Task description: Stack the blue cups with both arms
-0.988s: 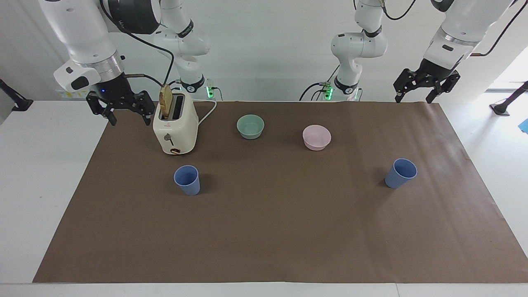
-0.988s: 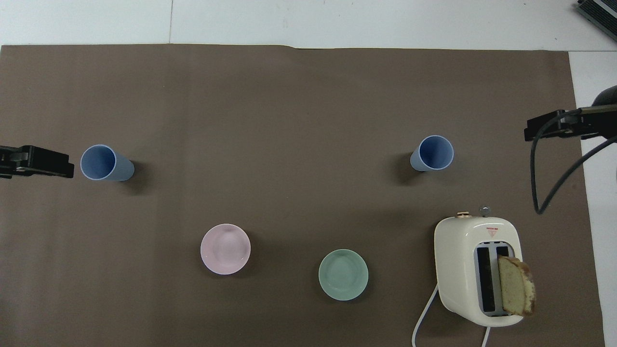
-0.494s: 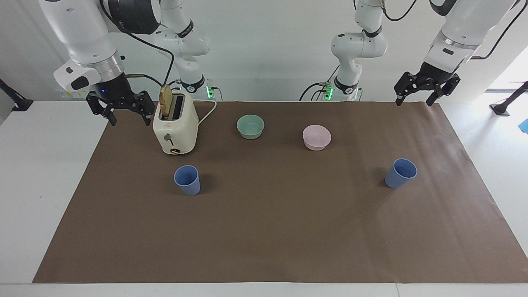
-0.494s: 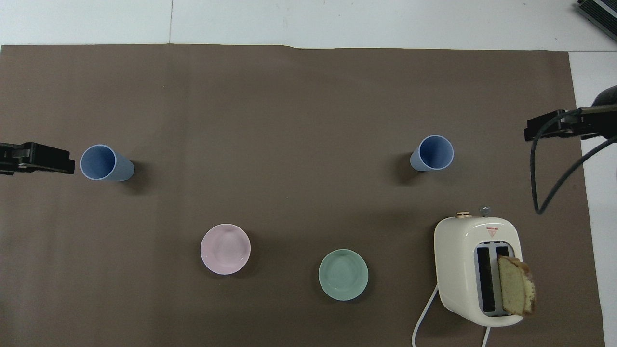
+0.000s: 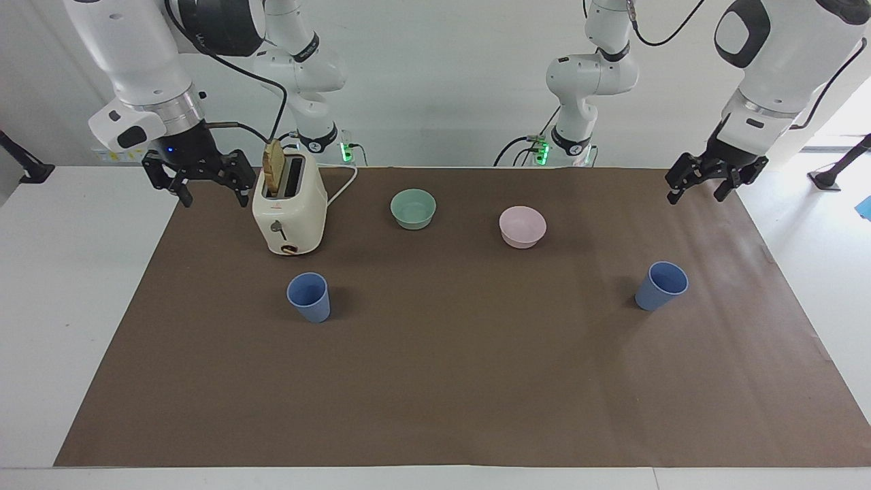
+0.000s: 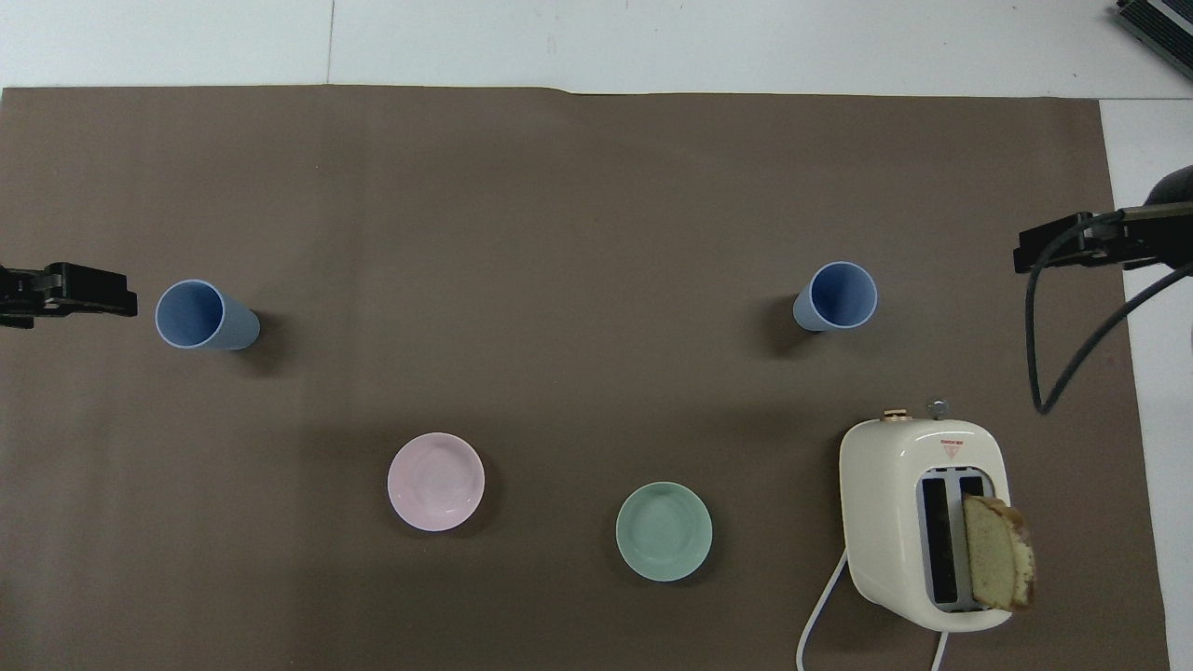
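Two blue cups upright on the mat, well apart: one (image 5: 309, 297) near toaster (image 5: 289, 211), other (image 5: 661, 286) toward left arm's end; left gripper (image 5: 703, 186) released, over mat edge; right gripper (image 5: 213, 192) released, beside toaster

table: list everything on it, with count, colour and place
cups: 2, blue, upright and apart; one in front of the toaster, one toward the left arm's end
bowls: 2; green and pink, side by side, nearer the robots than the cups
toaster: 1, cream, toward the right arm's end
bread: 1 slice, tan, in a toaster slot
mat: 1, brown, under everything
left claw: black, open, over the mat's edge
right claw: black, open, beside the toaster
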You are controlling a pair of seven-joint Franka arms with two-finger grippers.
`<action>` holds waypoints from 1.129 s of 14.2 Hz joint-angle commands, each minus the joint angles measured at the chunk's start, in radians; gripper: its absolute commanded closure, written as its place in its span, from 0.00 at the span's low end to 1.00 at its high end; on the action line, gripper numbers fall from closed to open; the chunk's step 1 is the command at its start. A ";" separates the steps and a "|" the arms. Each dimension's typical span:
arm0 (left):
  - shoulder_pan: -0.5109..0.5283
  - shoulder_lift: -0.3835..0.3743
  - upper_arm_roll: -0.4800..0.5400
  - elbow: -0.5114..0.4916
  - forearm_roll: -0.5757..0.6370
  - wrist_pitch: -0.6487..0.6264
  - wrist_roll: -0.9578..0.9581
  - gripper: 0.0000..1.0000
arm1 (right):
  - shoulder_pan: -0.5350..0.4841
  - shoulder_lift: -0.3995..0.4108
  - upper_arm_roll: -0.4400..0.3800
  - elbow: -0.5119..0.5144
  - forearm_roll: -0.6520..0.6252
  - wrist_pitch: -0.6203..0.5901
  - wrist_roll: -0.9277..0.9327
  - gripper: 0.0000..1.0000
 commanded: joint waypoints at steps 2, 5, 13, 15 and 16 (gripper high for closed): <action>0.074 0.053 -0.008 -0.077 0.006 0.124 -0.012 0.00 | -0.011 -0.020 0.007 -0.018 0.005 -0.005 -0.016 0.00; 0.102 0.118 -0.008 -0.111 -0.016 0.219 -0.012 0.00 | -0.011 -0.019 0.007 -0.018 0.005 -0.005 -0.016 0.00; 0.100 0.198 -0.008 -0.258 -0.056 0.425 -0.008 0.00 | -0.011 -0.019 0.006 -0.018 0.005 -0.005 -0.016 0.00; 0.100 0.201 -0.008 -0.258 -0.056 0.429 -0.006 0.00 | -0.011 -0.020 0.007 -0.018 0.005 -0.005 -0.016 0.00; 0.100 0.201 -0.008 -0.257 -0.056 0.429 -0.006 0.32 | -0.011 -0.019 0.007 -0.018 0.007 -0.005 -0.016 0.00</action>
